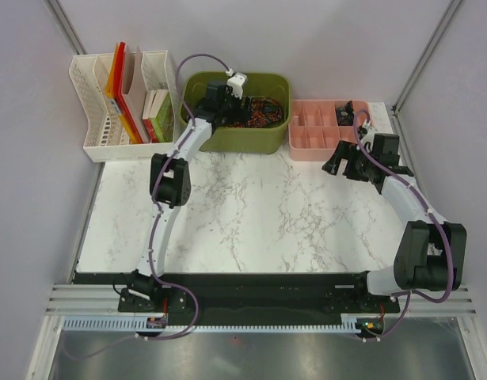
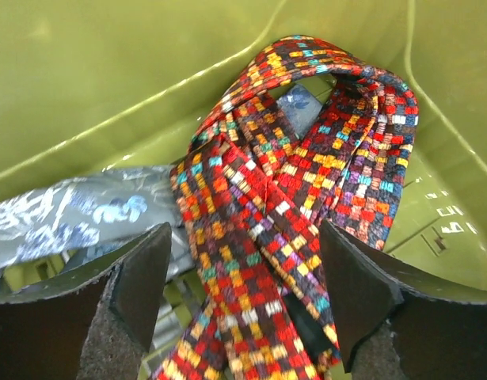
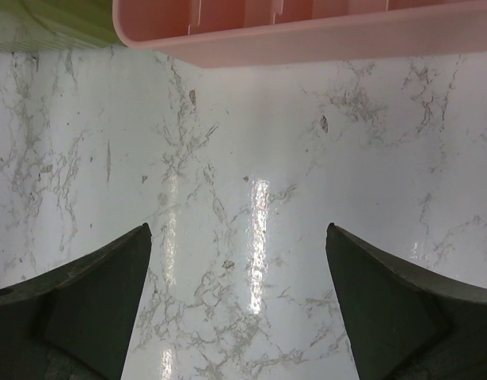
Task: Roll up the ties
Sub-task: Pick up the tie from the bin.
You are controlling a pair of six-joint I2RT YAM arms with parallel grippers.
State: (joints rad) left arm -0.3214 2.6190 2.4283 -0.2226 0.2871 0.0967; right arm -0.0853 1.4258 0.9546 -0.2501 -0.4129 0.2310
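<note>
Left claw point(image 2: 245, 241): I have it open, astride the red tie point(image 2: 306, 158) in the green bin point(image 2: 108, 79).
Right claw point(image 3: 237, 237): open, empty, above tabletop point(image 3: 251, 142).
Progress: one tie rolled so far.

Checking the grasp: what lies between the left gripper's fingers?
The red patterned tie, bunched in the green bin, runs between the fingers of the left gripper. The left wrist view shows it.

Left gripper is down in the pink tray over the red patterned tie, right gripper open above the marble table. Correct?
Wrong container: the left gripper is down in the green bin, over the red patterned tie; the left wrist view shows it. The right gripper is indeed open above the marble table.
</note>
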